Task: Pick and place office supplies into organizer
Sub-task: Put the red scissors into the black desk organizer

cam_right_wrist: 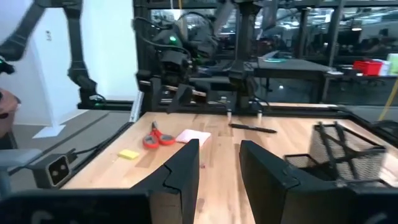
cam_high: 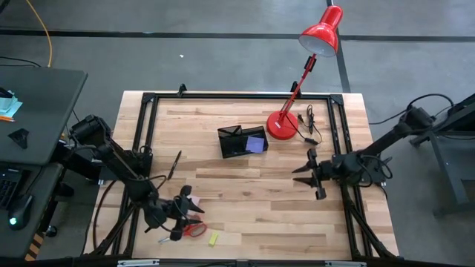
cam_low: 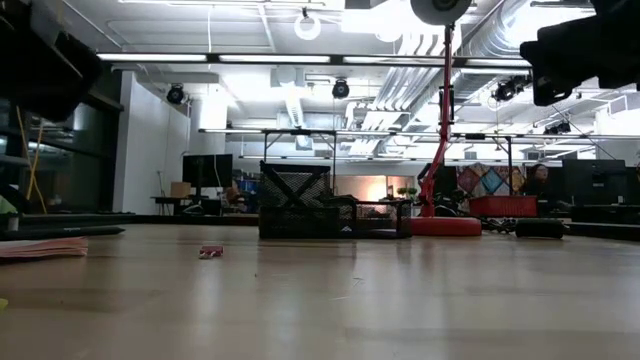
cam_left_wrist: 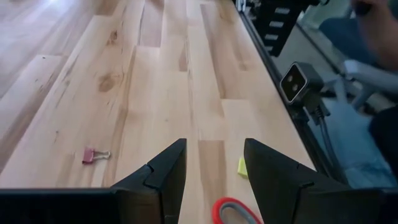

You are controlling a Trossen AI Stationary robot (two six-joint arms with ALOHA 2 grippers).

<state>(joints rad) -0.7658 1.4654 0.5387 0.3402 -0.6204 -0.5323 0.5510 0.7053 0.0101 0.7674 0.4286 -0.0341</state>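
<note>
Red-handled scissors [cam_high: 195, 229] lie on the tabletop [cam_high: 252, 193] directly beneath the left end effector [cam_high: 180, 215], its empty fingers spread, far nearer than the waiting right end effector [cam_high: 307, 175], also parted.

You have open worktop [cam_high: 245, 200] across the middle, between the left pincer [cam_high: 194, 216] and the right pincer [cam_high: 300, 175], with only a small binder clip lying in that stretch. At the far side the organizer [cam_high: 242, 141] and the red desk lamp [cam_high: 283, 124] just beside it block a straight pass. Near the left pincer, scissors [cam_high: 195, 229], a yellow piece [cam_high: 214, 238] and a pen [cam_high: 175, 165] clutter the boards.
</note>
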